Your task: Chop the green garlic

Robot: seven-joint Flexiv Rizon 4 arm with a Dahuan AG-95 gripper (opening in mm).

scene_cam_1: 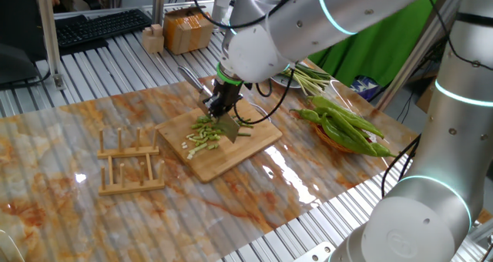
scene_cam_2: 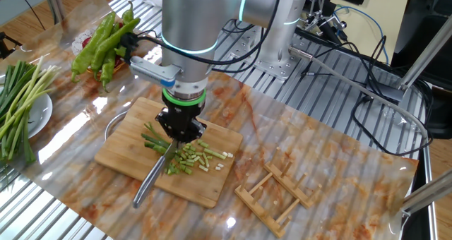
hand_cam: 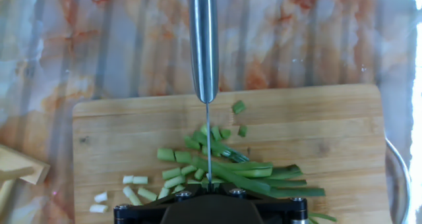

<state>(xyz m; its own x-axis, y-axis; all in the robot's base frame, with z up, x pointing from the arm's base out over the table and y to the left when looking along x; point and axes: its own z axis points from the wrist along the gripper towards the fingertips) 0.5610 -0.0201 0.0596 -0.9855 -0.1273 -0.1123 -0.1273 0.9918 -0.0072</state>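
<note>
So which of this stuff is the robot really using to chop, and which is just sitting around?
In use:
- green garlic, partly cut
- knife, held in the gripper
- cutting board

Just lying about:
- green peppers
- plate of long uncut stalks
- wooden rack
- keyboard

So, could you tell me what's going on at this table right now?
The robot's gripper is shut on a knife, holding it blade-down over the green garlic on the bamboo cutting board. Part of the garlic is already chopped into short bits, while a few longer stalks remain uncut beside them.
</note>
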